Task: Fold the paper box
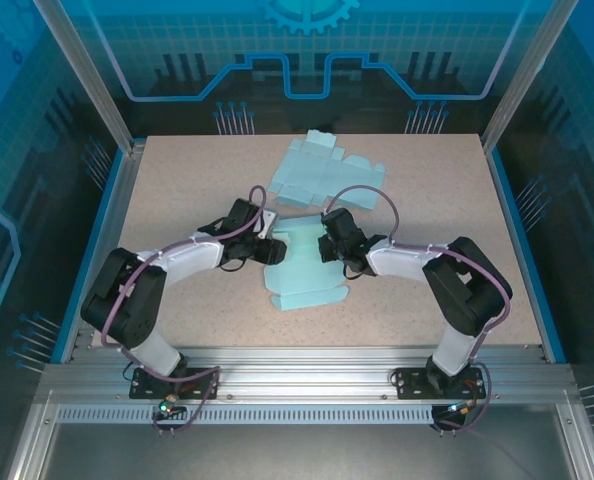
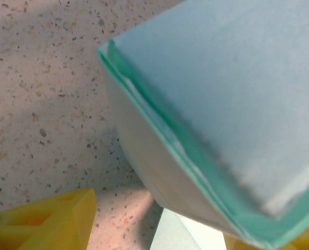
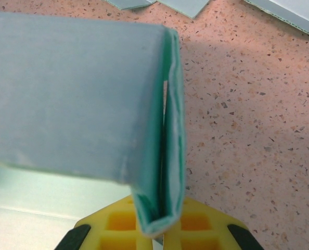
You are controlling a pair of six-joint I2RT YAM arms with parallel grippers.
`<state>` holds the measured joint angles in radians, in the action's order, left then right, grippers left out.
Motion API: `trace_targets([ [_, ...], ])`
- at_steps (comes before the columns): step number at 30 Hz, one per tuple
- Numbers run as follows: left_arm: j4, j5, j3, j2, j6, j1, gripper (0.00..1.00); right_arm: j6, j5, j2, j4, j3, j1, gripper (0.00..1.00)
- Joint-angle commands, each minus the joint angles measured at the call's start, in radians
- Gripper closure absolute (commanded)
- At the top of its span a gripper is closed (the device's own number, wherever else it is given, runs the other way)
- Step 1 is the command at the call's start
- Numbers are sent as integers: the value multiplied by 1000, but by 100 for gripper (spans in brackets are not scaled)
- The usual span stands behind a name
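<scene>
Speckled beige tabletop (image 1: 427,190) lies inside a blue-lit enclosure with aluminium rails, and both arms reach in from the near edge to meet at its middle. Between them sits the paper box (image 1: 302,275), pale teal and partly folded, its flat base spread on the table toward the near side and one wall raised at the far end.

At the left of that raised wall is the left gripper (image 1: 267,240). In the left wrist view the box (image 2: 222,78) fills the upper right, with a doubled green edge running down toward the right-hand finger. The yellow fingers (image 2: 45,221) stand apart, with bare table between the left-hand one and the paper, so this claw (image 2: 170,237) is released.

On the right side of the box is the right gripper (image 1: 327,245). In the right wrist view it (image 3: 157,232) is clenched on the box (image 3: 66,94), pinching a folded, doubled wall edge upright between its yellow fingers.

A second, flat box blank (image 1: 317,170) lies unfolded on the far part of the table, well apart from both grippers; its corners (image 3: 188,5) show along the top of the right wrist view.
</scene>
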<state>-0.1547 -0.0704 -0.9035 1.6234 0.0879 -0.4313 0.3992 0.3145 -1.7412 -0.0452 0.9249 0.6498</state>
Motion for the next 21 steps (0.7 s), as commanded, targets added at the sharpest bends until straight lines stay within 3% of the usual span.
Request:
trace_targets([
  [1,79,34,-31,22,51,-6,35,-3,-14,2,7,8,16,91],
  [6,122,67,-47,55,101,-9,41,-1,-24,-9,6,16,16,91],
  [17,138,238,-54,89,107,-50,81,13,-25,-24,30,38,16,91],
  [21,128,240,-54,77,107,-59,91,23,-12,-36,61,66,16,90],
])
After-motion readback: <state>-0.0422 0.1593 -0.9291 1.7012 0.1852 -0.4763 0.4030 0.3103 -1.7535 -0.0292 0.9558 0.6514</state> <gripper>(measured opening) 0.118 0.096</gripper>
